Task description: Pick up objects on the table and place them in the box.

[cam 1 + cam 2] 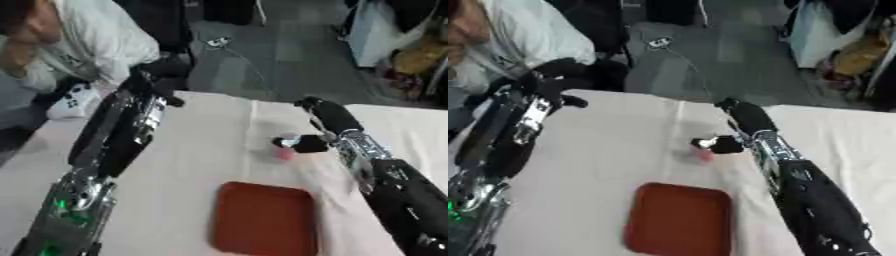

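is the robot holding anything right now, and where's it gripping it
The right hand is open above a small pink object on the table, not gripping it. The left hand holds nothing.

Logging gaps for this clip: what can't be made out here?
- Small pink thing: blurred, partly covered by the right hand; its kind is unclear in both views.
- Right hand's fingers: smeared.
- Red tray: near edge cut off by the picture bottom.
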`<state>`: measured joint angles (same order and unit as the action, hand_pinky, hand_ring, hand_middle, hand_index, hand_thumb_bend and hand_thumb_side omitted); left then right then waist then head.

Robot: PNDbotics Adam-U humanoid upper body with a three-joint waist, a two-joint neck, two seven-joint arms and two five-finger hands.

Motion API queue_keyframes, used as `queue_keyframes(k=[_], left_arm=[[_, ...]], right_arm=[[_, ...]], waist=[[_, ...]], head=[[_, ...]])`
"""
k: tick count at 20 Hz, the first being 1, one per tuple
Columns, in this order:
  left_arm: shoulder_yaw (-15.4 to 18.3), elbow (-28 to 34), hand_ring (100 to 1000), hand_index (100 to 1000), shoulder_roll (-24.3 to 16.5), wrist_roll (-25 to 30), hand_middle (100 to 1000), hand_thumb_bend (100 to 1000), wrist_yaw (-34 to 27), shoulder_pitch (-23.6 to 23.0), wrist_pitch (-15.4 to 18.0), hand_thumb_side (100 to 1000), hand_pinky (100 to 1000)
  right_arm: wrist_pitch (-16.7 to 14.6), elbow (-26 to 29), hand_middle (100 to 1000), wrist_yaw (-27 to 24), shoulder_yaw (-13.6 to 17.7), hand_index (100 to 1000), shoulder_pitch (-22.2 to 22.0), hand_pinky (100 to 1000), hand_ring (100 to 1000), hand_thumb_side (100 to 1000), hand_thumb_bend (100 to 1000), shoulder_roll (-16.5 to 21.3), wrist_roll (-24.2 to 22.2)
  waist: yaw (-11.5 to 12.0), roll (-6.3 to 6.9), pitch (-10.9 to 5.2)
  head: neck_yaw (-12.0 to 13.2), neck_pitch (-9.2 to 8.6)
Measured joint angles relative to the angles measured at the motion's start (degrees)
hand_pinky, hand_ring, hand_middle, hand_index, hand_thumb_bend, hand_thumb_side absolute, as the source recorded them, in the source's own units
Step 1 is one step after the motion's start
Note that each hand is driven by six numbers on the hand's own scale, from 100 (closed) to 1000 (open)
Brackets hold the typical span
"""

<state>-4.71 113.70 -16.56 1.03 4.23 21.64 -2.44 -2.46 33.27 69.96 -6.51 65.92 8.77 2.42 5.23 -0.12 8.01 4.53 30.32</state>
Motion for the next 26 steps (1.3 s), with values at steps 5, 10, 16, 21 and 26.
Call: queue_keyframes(k=[5,10,16,21,26], left_arm=[[-0.01,0.0,761,909,0.02,0.14,834,100,-0.02,0.69,0.18,778,688],[-0.01,0.0,761,909,0.03,0.14,835,100,-0.02,0.73,0.3,777,688],[-0.01,0.0,761,910,0.03,0.16,835,100,-0.02,1.17,0.52,775,688],[-0.01,0.0,761,910,0.48,0.27,835,100,-0.02,1.51,0.67,775,688],[-0.06,0.0,760,910,0.49,0.28,835,100,-0.07,2.28,0.84,774,687]], right_arm=[[0.58,-0.72,814,0.65,0.53,909,0.0,711,748,741,695,0.02,-0.12],[1.1,-1.39,804,1.55,0.9,909,0.0,717,744,721,689,0.04,-0.24],[1.63,-2.09,780,2.64,1.25,906,0.0,703,723,693,686,0.06,-0.24],[2.23,-2.75,772,2.95,1.65,906,0.0,672,695,677,682,0.46,0.35],[2.66,-3.23,731,2.89,1.98,911,0.0,584,638,658,668,1.24,0.85]], waist=[[0.89,-0.11,0.95],[1.06,-0.21,1.43],[1.27,-0.21,1.67],[2.04,-0.28,2.49],[2.96,-0.58,3.59]], head=[[0.05,-0.31],[0.05,-0.78],[0.05,-1.68],[0.05,-3.51],[0.02,-4.87]])
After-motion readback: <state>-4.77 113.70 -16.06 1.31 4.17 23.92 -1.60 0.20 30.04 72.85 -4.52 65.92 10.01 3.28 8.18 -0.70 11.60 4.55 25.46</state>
